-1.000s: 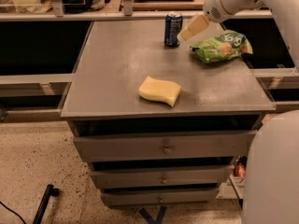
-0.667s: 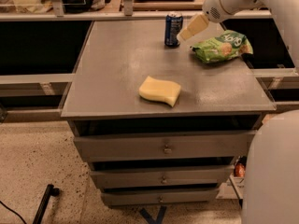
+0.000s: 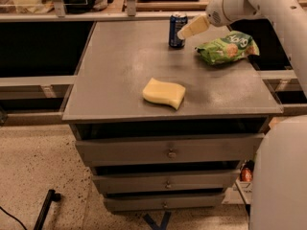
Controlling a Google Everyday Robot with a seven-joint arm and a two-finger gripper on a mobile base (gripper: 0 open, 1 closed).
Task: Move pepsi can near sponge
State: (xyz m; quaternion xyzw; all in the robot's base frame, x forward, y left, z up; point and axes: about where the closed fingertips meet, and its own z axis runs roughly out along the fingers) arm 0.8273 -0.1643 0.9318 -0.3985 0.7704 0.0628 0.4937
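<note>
The dark blue pepsi can (image 3: 177, 29) stands upright near the far edge of the grey table (image 3: 120, 80). The pale yellow sponge (image 3: 164, 93) lies near the table's front edge, well apart from the can. My gripper (image 3: 188, 30) reaches in from the upper right, its cream-coloured fingers (image 3: 194, 27) pointing down-left and right beside the can's right side. I see nothing held in it.
A green crinkly snack bag (image 3: 227, 47) lies on the table to the right of the can, under my arm. The table has drawers (image 3: 169, 150) below. Shelving with clutter runs behind the table. My white base (image 3: 280, 176) fills the lower right.
The gripper has shifted slightly left, closer to the can's right side. The can, sponge and bag have not moved.
</note>
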